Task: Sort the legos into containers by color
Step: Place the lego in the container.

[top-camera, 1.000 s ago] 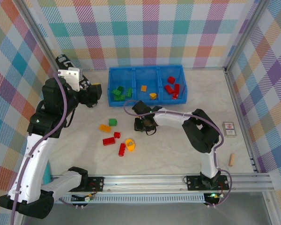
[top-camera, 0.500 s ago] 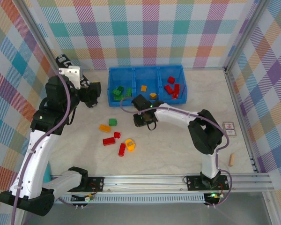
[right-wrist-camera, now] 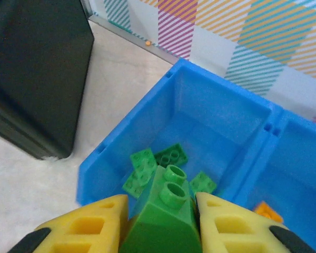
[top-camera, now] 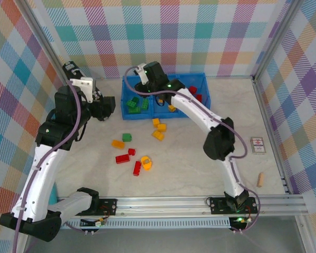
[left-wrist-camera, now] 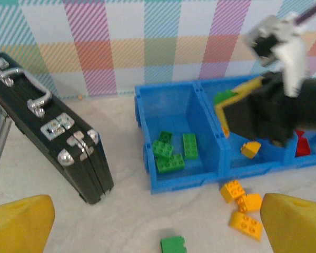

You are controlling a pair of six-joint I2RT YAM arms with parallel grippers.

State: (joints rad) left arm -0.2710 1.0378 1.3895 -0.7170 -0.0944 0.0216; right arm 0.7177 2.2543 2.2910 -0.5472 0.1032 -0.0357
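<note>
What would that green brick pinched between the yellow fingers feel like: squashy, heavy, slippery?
Probably rigid: the green brick shows crisp edges while the right gripper squeezes its sides. Likely light, as that side pinch alone carries it above the blue tray. Its smooth sloped faces look glossy, so it might slip.

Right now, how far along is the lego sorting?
Done: green bricks, a yellow brick and red bricks sit in separate compartments of the blue tray. In hand: the right gripper holds a green lego above the green bricks. Left: loose yellow legos, loose red legos and others on the table.
</note>
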